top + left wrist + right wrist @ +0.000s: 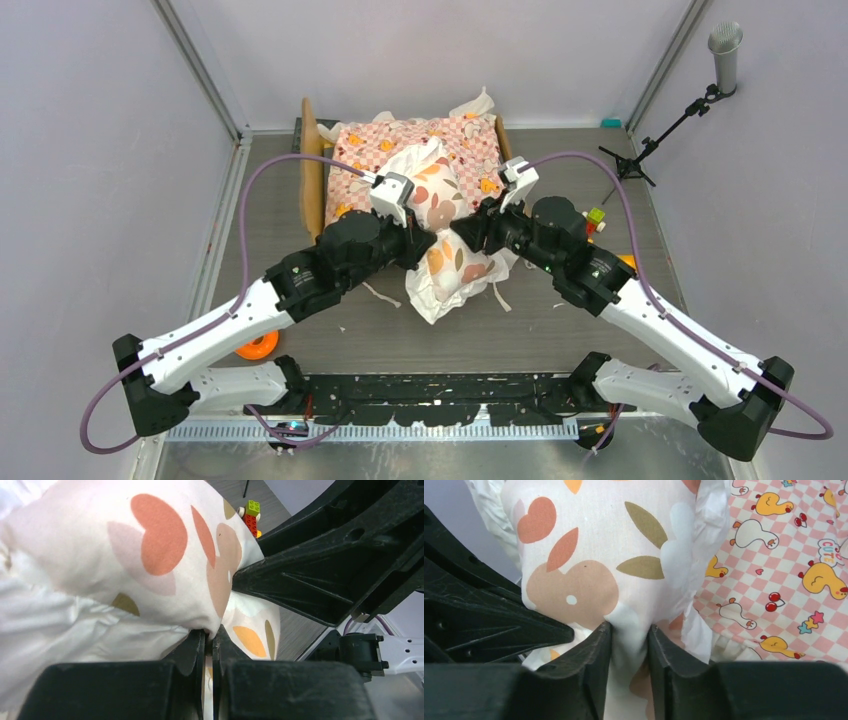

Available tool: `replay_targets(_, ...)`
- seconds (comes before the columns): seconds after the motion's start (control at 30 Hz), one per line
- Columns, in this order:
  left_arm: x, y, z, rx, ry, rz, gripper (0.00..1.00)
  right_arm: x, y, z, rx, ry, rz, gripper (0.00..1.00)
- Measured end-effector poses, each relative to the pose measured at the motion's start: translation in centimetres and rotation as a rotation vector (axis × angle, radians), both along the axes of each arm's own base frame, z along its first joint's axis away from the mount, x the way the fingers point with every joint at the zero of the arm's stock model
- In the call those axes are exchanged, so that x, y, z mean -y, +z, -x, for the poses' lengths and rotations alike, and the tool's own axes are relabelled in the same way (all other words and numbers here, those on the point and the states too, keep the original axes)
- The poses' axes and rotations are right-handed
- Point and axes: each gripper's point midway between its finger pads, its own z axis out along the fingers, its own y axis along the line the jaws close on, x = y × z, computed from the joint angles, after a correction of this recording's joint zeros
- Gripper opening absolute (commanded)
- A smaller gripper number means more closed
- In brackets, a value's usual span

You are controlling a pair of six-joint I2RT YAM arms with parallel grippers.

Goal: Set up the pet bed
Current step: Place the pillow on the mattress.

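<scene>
The left gripper [210, 636] is clamping the pillow's [165, 545] edge, and the right gripper [629, 628] is squeezing a fold of it. The bed [312, 172] is sitting just beyond, under the sheet [400, 135]; being stiff wood, it is likely calling for a grip on its frame edge

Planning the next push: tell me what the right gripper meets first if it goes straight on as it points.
The floral pillow, bunched between the jaws of the right gripper. Behind it probably the pink checkered sheet, though depth is unclear.
</scene>
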Motion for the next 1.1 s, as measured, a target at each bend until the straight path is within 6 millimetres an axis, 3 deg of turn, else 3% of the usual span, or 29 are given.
replay_targets(0.07, 0.0, 0.0, 0.0, -0.002, 0.001, 0.002, 0.0, -0.3, 0.3, 0.1, 0.009, 0.013, -0.011, 0.04)
replay_targets(0.23, -0.1, 0.2, 0.0, -0.001, 0.005, 0.008, 0.01, -0.6, 0.6, 0.2, 0.001, 0.018, -0.047, 0.01)
replay_targets(0.27, -0.2, 0.3, 0.0, 0.002, 0.007, 0.011, 0.09, -0.6, 0.7, 0.2, -0.003, 0.018, -0.054, 0.01)
replay_targets(0.4, -0.8, 1.0, 0.0, 0.02, 0.022, 0.02, 0.61, -0.6, 0.9, 0.1, -0.022, -0.001, -0.078, 0.01)
replay_targets(0.5, -1.7, 2.2, 0.1, 0.052, 0.036, 0.022, 0.74, -0.1, 0.5, -0.2, -0.052, -0.045, -0.079, 0.01)
replay_targets(0.6, -3.2, 4.7, 0.2, 0.103, 0.066, 0.042, 0.81, 0.1, 0.3, -1.0, -0.103, -0.102, -0.069, 0.01)
replay_targets(0.7, -6.2, 8.0, 0.7, 0.168, 0.122, 0.072, 0.91, -0.8, 1.1, -2.3, -0.139, -0.137, -0.081, 0.01)
replay_targets(0.83, -11.7, 11.9, 1.9, 0.248, 0.232, 0.096, 0.94, -3.0, 2.6, -4.9, -0.181, -0.172, -0.128, 0.01)
replay_targets(1.1, -22.0, 13.4, 5.1, 0.312, 0.411, 0.117, 0.94, -8.3, 3.5, -11.0, -0.277, -0.271, -0.298, 0.01)
